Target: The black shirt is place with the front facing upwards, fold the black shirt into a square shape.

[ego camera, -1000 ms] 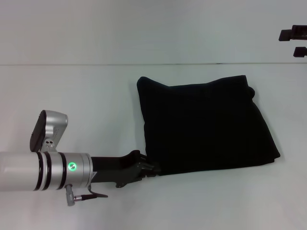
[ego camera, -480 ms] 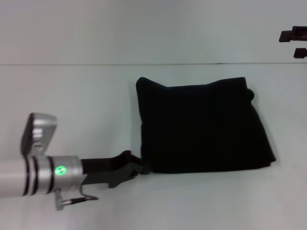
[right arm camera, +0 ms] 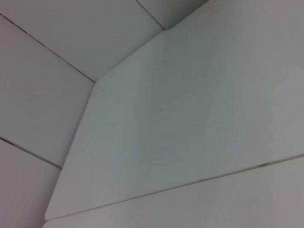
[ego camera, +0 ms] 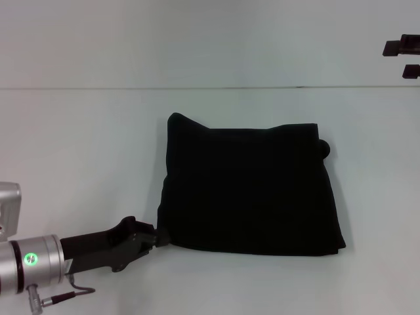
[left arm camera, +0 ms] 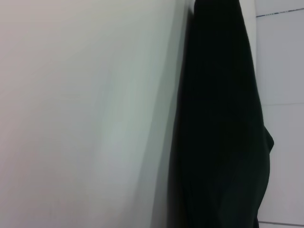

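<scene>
The black shirt [ego camera: 249,187] lies folded into a rough square on the white table [ego camera: 79,144]; no lettering or label shows. My left gripper [ego camera: 157,237] reaches in from the lower left and is shut on the shirt's near left corner, low on the table. The left wrist view shows the shirt [left arm camera: 223,133] as a dark folded mass beside bare table. My right gripper [ego camera: 405,59] shows only as two dark fingertips at the far right edge, high and apart, well away from the shirt.
A seam between two white tabletops runs across the head view behind the shirt. The right wrist view shows only a table corner [right arm camera: 97,81] and floor tiles.
My left gripper has pulled back to the left and toward me, dragging the folded shirt leftward with it. The right gripper has not moved.
</scene>
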Controlling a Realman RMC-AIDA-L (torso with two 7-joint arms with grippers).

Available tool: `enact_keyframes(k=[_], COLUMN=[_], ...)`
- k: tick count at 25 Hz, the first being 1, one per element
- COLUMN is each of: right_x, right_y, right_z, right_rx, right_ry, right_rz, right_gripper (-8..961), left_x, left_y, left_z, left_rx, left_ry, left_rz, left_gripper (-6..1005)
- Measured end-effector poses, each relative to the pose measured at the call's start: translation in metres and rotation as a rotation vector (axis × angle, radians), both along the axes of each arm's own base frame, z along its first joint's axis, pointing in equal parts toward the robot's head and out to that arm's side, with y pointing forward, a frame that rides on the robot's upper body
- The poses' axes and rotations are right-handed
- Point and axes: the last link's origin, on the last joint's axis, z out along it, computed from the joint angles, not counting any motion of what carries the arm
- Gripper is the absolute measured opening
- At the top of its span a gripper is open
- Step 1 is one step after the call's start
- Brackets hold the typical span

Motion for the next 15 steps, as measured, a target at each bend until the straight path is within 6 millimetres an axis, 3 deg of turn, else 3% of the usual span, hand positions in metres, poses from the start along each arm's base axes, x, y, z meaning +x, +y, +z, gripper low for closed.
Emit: enact_keyframes(k=[5, 10, 15], right_x=[-0.002, 0.0, 0.002], right_y=[0.001, 0.0, -0.004], right_z=[-0.002, -0.003, -0.005], right_rx=[-0.002, -0.004, -0.012], right_ry=[0.001, -0.013, -0.068], right_rz=[0.005, 0.021, 0.09], right_gripper=[868, 868, 868], left_x=[0.0, 0.0, -0.003], left_y=[0.0, 0.0, -0.002], left_z=[0.002, 0.019, 0.076], left_rx=[-0.001, -0.068, 0.051], left_ry=[0.003, 0.044, -0.007], left_rz=[-0.021, -0.113, -0.198], left_gripper=[90, 109, 128])
